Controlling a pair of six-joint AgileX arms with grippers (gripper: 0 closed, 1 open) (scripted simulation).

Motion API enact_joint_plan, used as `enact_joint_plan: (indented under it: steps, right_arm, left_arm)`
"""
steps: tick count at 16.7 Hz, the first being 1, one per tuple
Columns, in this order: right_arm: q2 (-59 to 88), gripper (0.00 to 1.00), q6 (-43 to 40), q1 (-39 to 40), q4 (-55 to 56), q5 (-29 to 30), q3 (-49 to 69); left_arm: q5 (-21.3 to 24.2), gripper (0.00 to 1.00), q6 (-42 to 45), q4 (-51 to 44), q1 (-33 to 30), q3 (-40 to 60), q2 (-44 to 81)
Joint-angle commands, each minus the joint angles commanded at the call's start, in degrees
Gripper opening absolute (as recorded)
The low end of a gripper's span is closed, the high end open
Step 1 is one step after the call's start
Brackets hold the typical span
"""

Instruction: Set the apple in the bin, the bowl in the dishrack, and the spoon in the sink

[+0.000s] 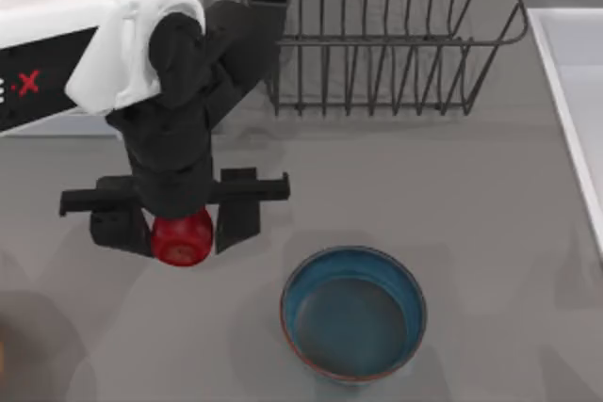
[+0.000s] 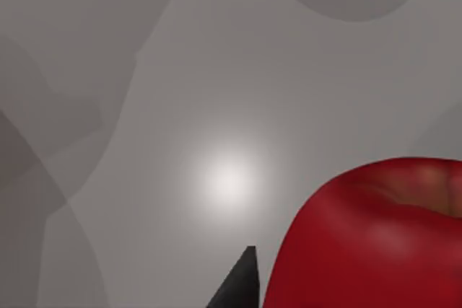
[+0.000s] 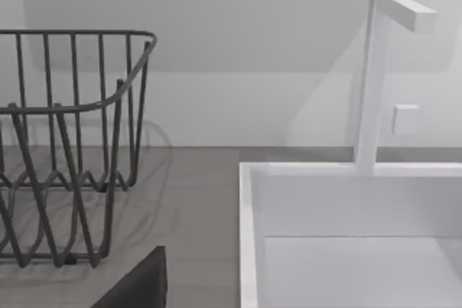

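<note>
Red "X" on left arm (image 1: 28, 83)

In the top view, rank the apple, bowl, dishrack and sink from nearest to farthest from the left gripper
1. apple, between the left gripper fingers.
2. bowl, just right of it.
3. dishrack, at the far edge.
4. sink, at the right edge.

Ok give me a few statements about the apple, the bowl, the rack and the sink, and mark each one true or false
1. The left claw is closed around the apple. True.
2. The bowl sits inside the dishrack. False: it stands on the table, in front of the rack.
3. The bowl has nothing in it. True.
4. The apple lies in the sink. False: it is in the left claw, left of the bowl.
5. The sink is at the table's right side. True.
</note>
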Motion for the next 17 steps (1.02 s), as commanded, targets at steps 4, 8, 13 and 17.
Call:
enact_joint_plan:
  steps: [4, 8, 13, 17]
  right_arm:
    - [0.0, 1.0, 0.0, 0.0, 0.0, 0.0, 0.0]
    - [0.0, 1.0, 0.0, 0.0, 0.0, 0.0, 0.0]
    - [0.0, 1.0, 0.0, 0.0, 0.0, 0.0, 0.0]
    - [0.0, 1.0, 0.0, 0.0, 0.0, 0.0, 0.0]
  left_arm:
    - [-0.5, 0.0, -3.3, -0.7, 0.4, 0.1, 0.1]
    - [-2.3, 0.0, -16.2, -2.9, 2.0, 0.5, 0.0]
    - [-5.7, 0.0, -41.8, -7.1, 5.6, 0.9, -0.6]
    - [-9.0, 0.0, -66.5, -10.9, 9.1, 0.7, -1.6]
